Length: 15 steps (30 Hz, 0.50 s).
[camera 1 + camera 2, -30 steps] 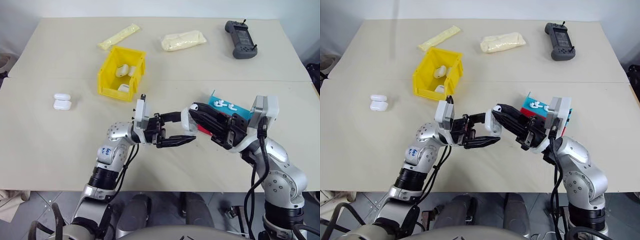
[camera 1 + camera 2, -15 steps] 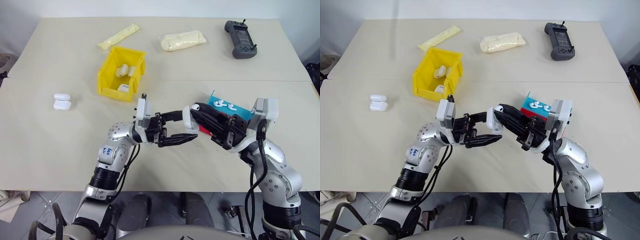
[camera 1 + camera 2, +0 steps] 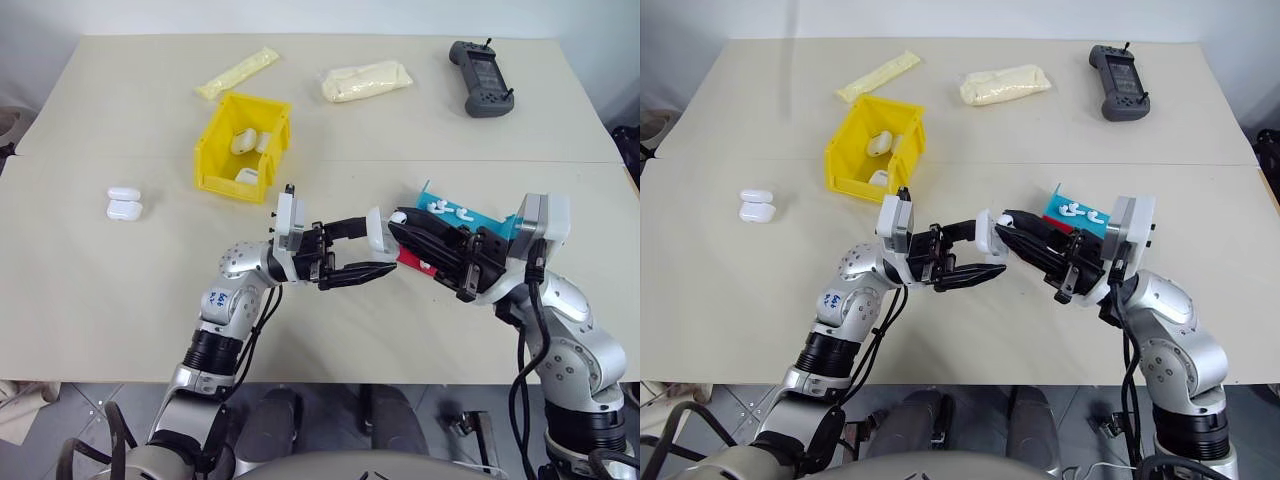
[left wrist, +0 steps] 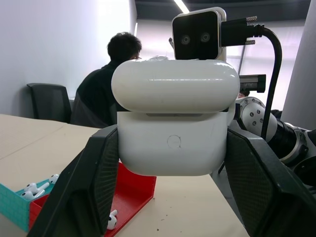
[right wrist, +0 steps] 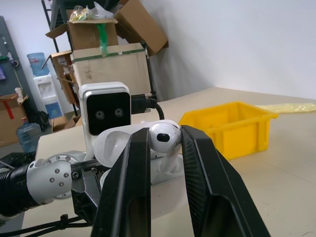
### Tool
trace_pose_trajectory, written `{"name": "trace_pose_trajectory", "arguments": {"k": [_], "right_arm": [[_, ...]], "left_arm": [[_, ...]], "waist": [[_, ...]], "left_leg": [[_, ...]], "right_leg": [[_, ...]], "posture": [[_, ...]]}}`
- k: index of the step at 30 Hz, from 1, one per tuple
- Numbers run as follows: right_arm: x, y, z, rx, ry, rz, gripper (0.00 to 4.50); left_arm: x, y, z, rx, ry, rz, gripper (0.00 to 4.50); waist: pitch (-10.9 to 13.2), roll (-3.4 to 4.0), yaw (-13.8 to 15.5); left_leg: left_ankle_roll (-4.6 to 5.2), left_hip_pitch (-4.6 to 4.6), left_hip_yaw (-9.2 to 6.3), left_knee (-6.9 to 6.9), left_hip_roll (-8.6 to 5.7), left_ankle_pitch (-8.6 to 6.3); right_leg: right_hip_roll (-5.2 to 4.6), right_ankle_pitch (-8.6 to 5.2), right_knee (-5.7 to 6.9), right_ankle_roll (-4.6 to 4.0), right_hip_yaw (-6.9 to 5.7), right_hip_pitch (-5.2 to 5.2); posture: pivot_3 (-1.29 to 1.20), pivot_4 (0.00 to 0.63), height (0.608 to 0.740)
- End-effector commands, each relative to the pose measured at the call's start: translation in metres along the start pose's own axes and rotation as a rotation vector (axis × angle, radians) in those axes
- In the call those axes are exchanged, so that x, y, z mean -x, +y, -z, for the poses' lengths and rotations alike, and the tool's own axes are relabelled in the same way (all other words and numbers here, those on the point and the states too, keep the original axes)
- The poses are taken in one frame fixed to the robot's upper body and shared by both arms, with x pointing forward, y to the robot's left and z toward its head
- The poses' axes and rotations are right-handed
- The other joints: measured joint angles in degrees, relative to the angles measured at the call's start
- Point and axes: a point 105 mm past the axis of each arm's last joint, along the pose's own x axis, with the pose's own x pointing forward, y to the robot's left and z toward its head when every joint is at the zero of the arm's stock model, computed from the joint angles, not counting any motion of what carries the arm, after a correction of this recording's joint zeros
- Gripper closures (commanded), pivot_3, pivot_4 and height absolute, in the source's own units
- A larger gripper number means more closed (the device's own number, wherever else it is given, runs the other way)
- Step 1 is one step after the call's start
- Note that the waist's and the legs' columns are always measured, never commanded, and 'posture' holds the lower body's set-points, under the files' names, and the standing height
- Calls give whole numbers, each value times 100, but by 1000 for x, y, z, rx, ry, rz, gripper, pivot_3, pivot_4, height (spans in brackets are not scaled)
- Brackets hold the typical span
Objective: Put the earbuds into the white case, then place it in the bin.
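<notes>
My left gripper [image 3: 376, 247] is shut on the white case [image 3: 377, 231], held in the air over the table's middle. In the left wrist view the case [image 4: 173, 131] sits between both black fingers [image 4: 94, 182] with its lid raised. My right gripper [image 3: 402, 226] is shut on one of the earbuds [image 3: 398, 216], which sits right at the case's open top. The right wrist view shows that earbud [image 5: 164, 137] pinched at the fingertips, with the case [image 5: 112, 141] just behind. More earbuds [image 3: 440, 208] lie on the tray. The yellow bin [image 3: 215, 150] stands at the back left.
The red and blue tray [image 3: 482, 219] lies under my right arm. Several white cases lie in the bin, and one more [image 3: 124, 203] sits on the table at the left. A black controller [image 3: 482, 78] and two pale packets [image 3: 367, 80] [image 3: 238, 72] lie at the back.
My right wrist has swung a little to the right and rolled slightly, while the earbud stays at the case. The left gripper and the case have kept still.
</notes>
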Motion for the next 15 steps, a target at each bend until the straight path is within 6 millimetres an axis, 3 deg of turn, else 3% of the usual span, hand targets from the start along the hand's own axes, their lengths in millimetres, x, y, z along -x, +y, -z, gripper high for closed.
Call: {"name": "trace_pose_trajectory", "arguments": {"k": [1,10,15], "right_arm": [[1,2,11,-28,56,-30,3979],[-4,1,19,-25,93,-70,3979],[-12,-3,14,-11,48,-61,3979]], "left_arm": [[-3,2,-27,-115,-66,23,1710],[-5,-1,-24,-110,-56,52,1710],[-5,-4,-21,-103,-53,61,1710]], "waist": [[0,0,-1],[0,0,2],[0,0,-3]], "left_leg": [[0,0,0,0,0,0],[0,-1,-2,0,1,0],[0,0,-1,0,1,0]], "right_leg": [[0,0,0,0,0,0],[-1,0,0,0,0,1],[0,0,0,0,-1,0]], "posture": [[0,150,740],[0,150,740],[0,150,740]]}}
